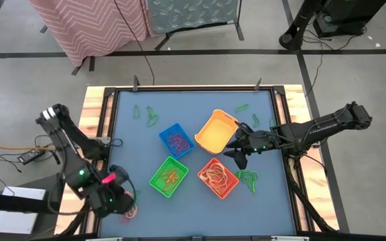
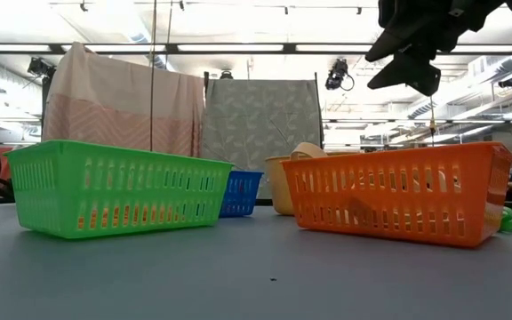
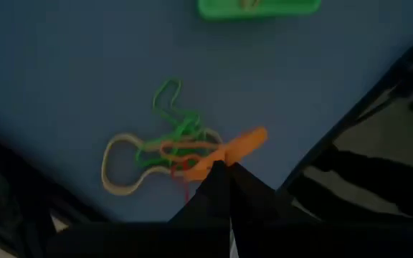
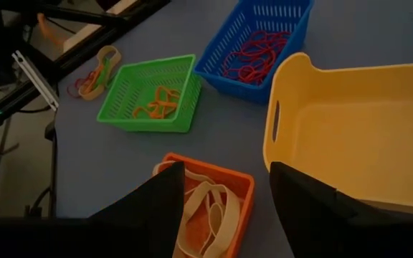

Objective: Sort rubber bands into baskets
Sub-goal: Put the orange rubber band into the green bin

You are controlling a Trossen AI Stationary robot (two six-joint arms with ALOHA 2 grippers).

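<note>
At the near left corner of the table, the left gripper is raised above the mat with its fingers pressed together, their tips meeting at a small tangle of rubber bands: a broad orange band lies right at the fingertips and seems pinched between them, with thin green, red and pale yellow loops knotted beside it. In the high view this same gripper sits just beside the table's left edge, the little pile under it. Farther in, toward the middle, stand the four baskets close together: the green basket near and left, holding orange bands; the orange basket near and right, holding pale cream bands; the blue basket beyond the green one, holding red bands; and the yellow basket beyond the orange one, its floor bare as far as can be seen. The right gripper hangs above the table between the yellow and orange baskets, its fingers spread well apart and holding nothing. Just right of the orange basket lies a clump of green bands on the mat. At the far side, loose green bands lie scattered left of the blue basket, and another few green loops lie beyond the yellow basket.
</note>
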